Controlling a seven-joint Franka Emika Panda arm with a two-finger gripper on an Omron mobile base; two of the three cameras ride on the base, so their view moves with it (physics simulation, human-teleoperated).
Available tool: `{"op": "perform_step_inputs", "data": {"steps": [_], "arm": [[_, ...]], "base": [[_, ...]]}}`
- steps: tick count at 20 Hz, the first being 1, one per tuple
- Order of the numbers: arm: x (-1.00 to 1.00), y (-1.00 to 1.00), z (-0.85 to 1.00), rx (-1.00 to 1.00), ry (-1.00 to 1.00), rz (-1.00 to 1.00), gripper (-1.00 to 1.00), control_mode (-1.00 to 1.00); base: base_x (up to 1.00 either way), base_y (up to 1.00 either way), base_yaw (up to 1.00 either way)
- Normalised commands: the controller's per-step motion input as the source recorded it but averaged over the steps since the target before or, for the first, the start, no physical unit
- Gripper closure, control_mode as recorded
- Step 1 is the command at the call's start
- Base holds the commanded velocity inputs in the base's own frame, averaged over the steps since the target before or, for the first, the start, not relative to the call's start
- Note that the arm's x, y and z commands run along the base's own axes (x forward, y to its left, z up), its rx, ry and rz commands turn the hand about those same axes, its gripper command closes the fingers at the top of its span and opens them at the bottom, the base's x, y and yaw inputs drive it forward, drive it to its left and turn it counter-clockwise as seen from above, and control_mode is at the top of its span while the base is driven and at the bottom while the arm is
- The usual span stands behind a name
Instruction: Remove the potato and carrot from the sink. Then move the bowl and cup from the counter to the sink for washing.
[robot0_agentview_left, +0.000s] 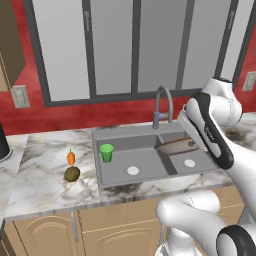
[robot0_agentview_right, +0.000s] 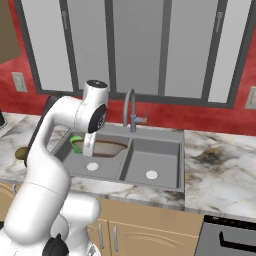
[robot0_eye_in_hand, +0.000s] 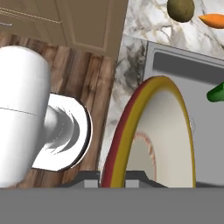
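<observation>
The tan bowl (robot0_eye_in_hand: 170, 135) is tilted on edge over the left basin of the grey sink (robot0_agentview_left: 125, 134), and my gripper (robot0_eye_in_hand: 112, 178) is shut on its red-and-yellow rim. From the right base the bowl (robot0_agentview_right: 102, 148) hangs just below my gripper (robot0_agentview_right: 88, 147). The green cup (robot0_agentview_left: 106, 152) stands upright in the left basin, near its far-left corner. On the marble counter (robot0_agentview_left: 40, 165) left of the sink, the potato (robot0_agentview_left: 72, 174) and the carrot (robot0_agentview_left: 71, 158) lie close together. The hand view also catches the potato (robot0_eye_in_hand: 180, 9), carrot (robot0_eye_in_hand: 212, 19) and cup (robot0_eye_in_hand: 216, 93).
A curved grey faucet (robot0_agentview_left: 162, 102) rises behind the divider between the basins. White drain discs (robot0_agentview_left: 133, 170) sit in each basin floor. My own arm (robot0_agentview_left: 210, 130) crosses above the right basin. A dark appliance top (robot0_agentview_right: 230, 235) lies at the counter's right end.
</observation>
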Motion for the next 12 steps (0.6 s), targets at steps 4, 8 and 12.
{"op": "perform_step_inputs", "data": {"steps": [4,8,12], "arm": [[0.16,0.31,-0.05,0.03,0.00,0.00,1.00,-1.00],[0.17,0.28,-0.06,0.04,0.00,0.00,1.00,-1.00],[0.18,0.25,-0.09,0.03,0.00,0.00,1.00,-1.00]], "base": [[0.00,0.00,0.00],[0.00,0.00,0.00],[0.00,0.00,0.00]]}}
